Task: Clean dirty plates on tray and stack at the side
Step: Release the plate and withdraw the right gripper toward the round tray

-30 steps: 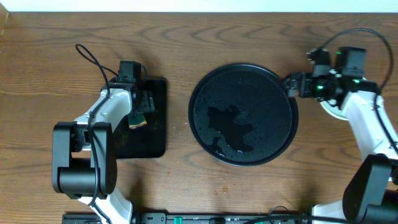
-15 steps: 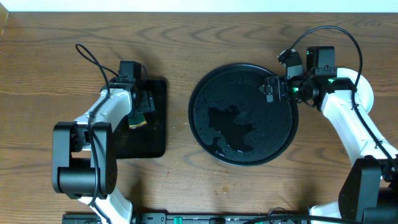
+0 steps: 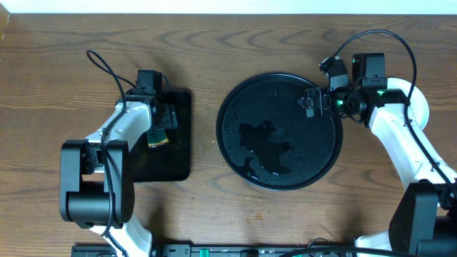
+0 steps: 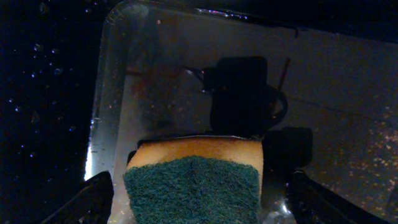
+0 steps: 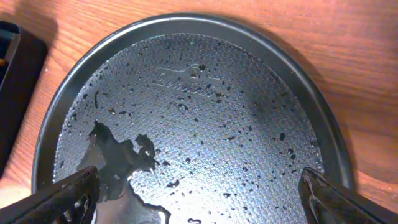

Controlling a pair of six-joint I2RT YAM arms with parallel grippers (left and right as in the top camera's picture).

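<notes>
Remote check, both arms in view. The tray [image 3: 227, 107] sits on the counter [image 3: 214, 43] slightly right of centre. Its floor is wet, with a dark pool of water [image 3: 268, 146] spreading from the middle toward 7 o'clock and droplets scattered over the rest. The right end effector [image 3: 312, 102] hangs over the tray's 2 o'clock sector, just inside the rim. In its wrist view the right end effector [image 5: 199, 202] is spread wide, one fingertip at each lower corner of the picture, with nothing between them but the tray's textured floor [image 5: 205, 124]. The plates [image 3: 423, 100] show only as a pale rounded rim behind the right arm, at 3 o'clock off the tray. I cannot tell their number or colour. At 9 o'clock from the tray lies a rectangular black tray [image 3: 178, 160], also wet. The left end effector [image 3: 161, 127] is over it with a sponge [image 4: 193, 186] between its fingers, yellow body and green scouring face. A gap shows on either side of the sponge, so the jaws stand apart and are not pressing it as far as the wrist view shows.
</notes>
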